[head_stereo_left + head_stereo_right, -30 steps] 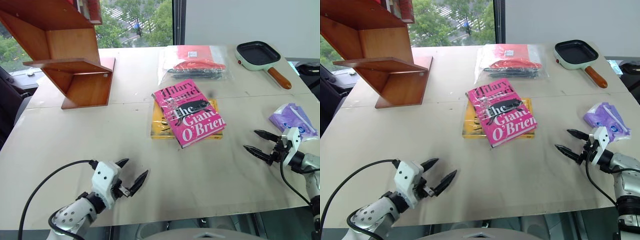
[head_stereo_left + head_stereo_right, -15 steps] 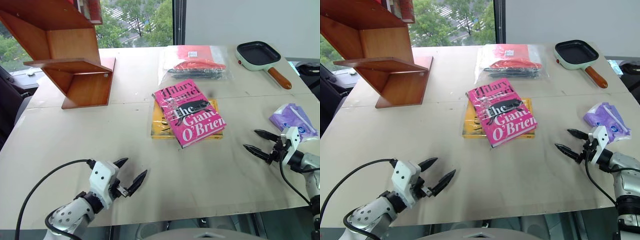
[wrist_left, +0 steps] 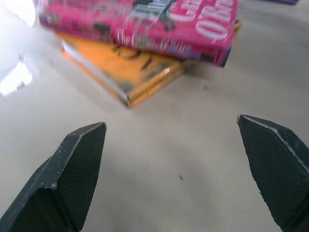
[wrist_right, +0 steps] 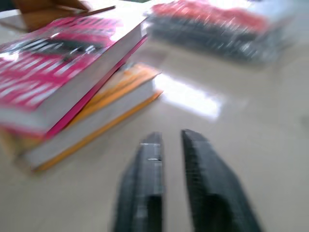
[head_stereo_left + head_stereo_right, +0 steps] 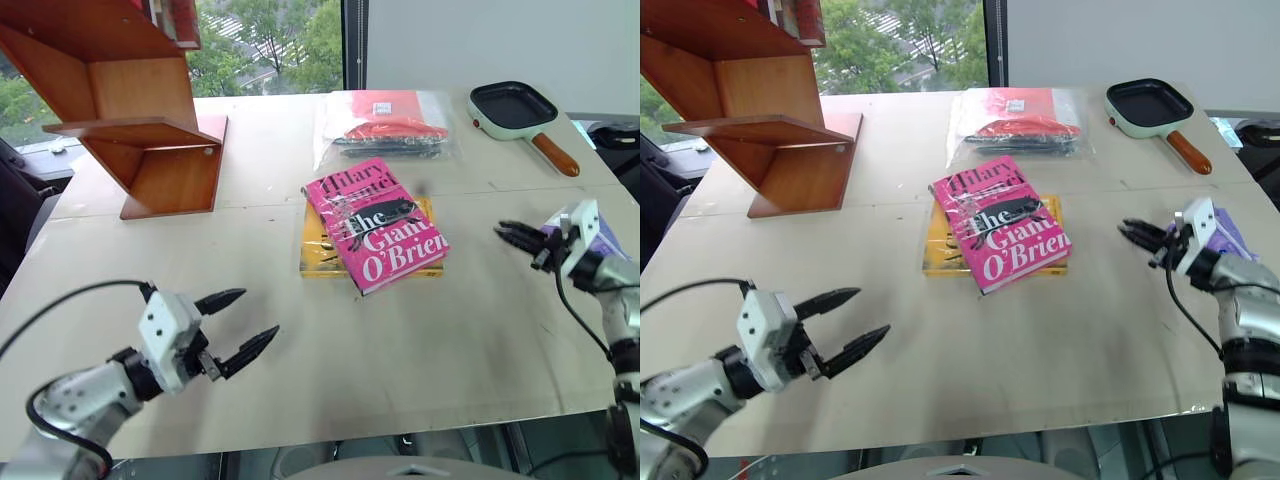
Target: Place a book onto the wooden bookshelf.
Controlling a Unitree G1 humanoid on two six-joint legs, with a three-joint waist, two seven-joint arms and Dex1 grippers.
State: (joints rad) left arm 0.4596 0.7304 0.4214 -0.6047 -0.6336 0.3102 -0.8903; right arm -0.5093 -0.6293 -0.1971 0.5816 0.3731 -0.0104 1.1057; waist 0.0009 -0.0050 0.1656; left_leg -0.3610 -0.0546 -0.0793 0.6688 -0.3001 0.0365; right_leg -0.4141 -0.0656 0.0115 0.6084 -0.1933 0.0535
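The right gripper (image 5: 1145, 236) has just closed its jaws: a moment ago they stood wide apart near the table's (image 5: 420, 330) edge, and now the two fingers are together with nothing between them, and the hand has lifted and come nearer to the book (image 5: 377, 224). The left gripper (image 5: 238, 322) has also risen off the table, and its jaws are still fully open and empty. The book has not moved. It lies flat on top of a yellow book (image 5: 322, 248), ahead of both pairs of jaws and between them, not touched by either. The bookshelf (image 5: 140, 110) stands far beyond the left jaws. I think the approach has only begun; the closed right fingers probably mean a push or a slide under the cover, not a grasp.
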